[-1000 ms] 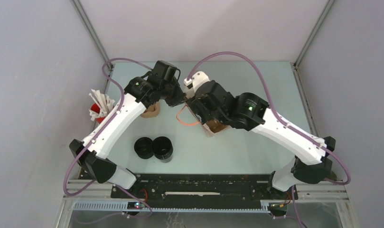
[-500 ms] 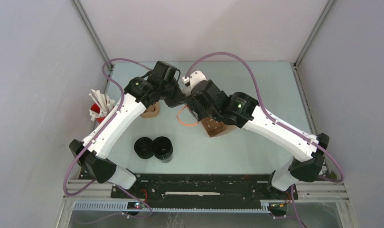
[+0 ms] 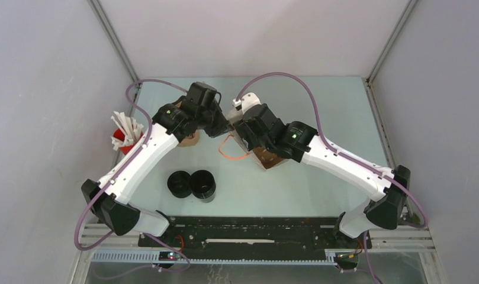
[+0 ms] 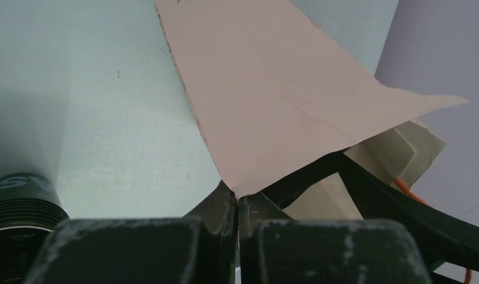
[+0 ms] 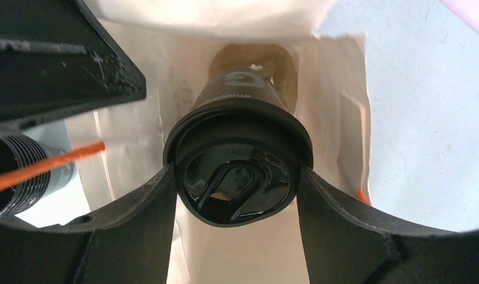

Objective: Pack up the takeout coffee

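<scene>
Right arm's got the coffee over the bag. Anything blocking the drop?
Nothing visible does. The left gripper pinches the edge of the paper bag, holding its mouth open, and the coffee cup in the right gripper hangs between its walls. Only a brown shape shows at the bottom beneath it.

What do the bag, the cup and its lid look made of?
Bag: thin paper, matte tan, judging by its creases and sharply bent corner.
Cup: matte black with printed lettering; paper or plastic, can't tell.
Lid: probably plastic, glossy black, judging by its moulded ridges and reflections.
</scene>
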